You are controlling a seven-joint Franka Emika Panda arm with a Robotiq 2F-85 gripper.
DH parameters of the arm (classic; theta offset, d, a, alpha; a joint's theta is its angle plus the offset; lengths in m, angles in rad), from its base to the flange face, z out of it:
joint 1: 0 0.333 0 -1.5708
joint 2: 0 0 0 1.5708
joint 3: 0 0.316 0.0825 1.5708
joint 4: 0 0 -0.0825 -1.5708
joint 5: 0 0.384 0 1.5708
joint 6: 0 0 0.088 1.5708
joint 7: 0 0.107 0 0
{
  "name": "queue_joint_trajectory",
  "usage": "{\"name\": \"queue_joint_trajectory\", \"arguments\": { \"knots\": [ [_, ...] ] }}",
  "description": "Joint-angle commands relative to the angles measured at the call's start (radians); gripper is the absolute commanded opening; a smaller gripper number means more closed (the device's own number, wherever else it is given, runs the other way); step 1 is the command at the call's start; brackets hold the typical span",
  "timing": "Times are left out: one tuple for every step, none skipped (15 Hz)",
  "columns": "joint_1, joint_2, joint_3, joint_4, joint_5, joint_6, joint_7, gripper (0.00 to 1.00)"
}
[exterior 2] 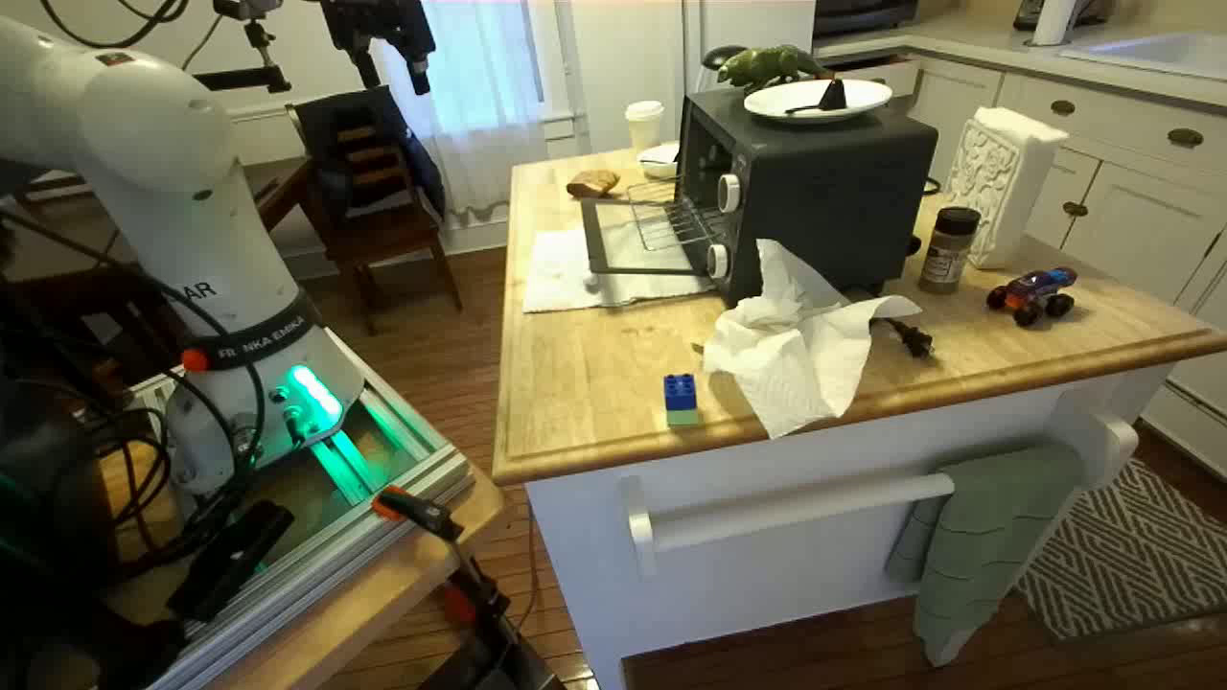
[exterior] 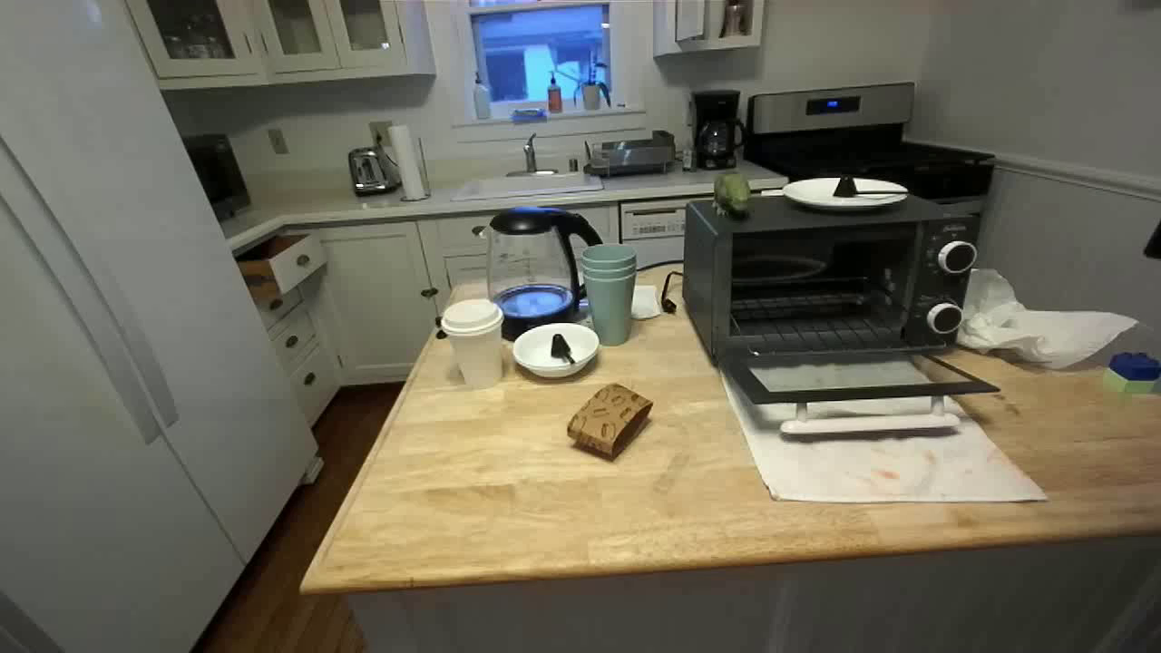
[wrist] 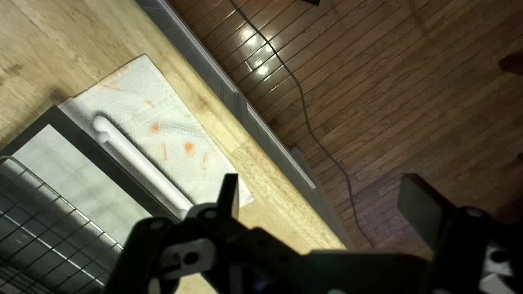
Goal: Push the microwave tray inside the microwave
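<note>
The microwave (exterior: pixel 706 281) is a black box oven on the wooden island; it also shows in an exterior view (exterior 2: pixel 834 192). Its glass door hangs open, with a white handle (exterior: pixel 871 423). The tray, a thin wire rack (exterior 2: pixel 661 218), sticks partly out of the cavity above the open door. The rack also shows in an exterior view (exterior: pixel 812 328) and at the lower left of the wrist view (wrist: pixel 53 228). My gripper (exterior 2: pixel 395 75) is high and away from the oven, beyond the island's edge. In the wrist view its fingers (wrist: pixel 320 179) are wide apart with nothing between them.
A white plate (exterior 2: pixel 767 101) and a green toy dinosaur (exterior 2: pixel 767 65) sit on the oven. A stained paper towel (exterior: pixel 898 472) lies under the door. Crumpled paper (exterior 2: pixel 796 355), a cardboard sleeve (exterior: pixel 610 419), a bowl (exterior: pixel 544 361), cups (exterior: pixel 610 299) and a kettle (exterior: pixel 531 263) stand around it.
</note>
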State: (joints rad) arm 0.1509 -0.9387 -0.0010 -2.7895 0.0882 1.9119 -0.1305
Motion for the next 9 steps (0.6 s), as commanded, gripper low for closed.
{"name": "queue_joint_trajectory", "arguments": {
  "knots": [
    [-0.006,0.002,0.005,-0.006,0.004,-0.003,-0.004,1.0],
    [-0.005,0.004,0.005,-0.011,0.004,-0.003,-0.004,1.0],
    [-0.006,0.007,0.005,-0.011,0.004,-0.003,-0.004,1.0],
    [-0.006,0.009,0.005,-0.011,0.004,-0.003,-0.004,1.0],
    [-0.006,0.009,0.005,-0.011,0.004,-0.003,-0.004,1.0],
    [-0.006,0.009,0.005,-0.011,0.004,-0.003,-0.004,1.0],
    [-0.006,0.009,0.005,-0.011,0.004,-0.003,-0.004,1.0],
    [-0.006,0.009,0.005,-0.011,0.004,-0.003,-0.004,1.0],
    [-0.006,0.009,0.005,-0.011,0.004,-0.003,-0.004,1.0]
  ]
}}
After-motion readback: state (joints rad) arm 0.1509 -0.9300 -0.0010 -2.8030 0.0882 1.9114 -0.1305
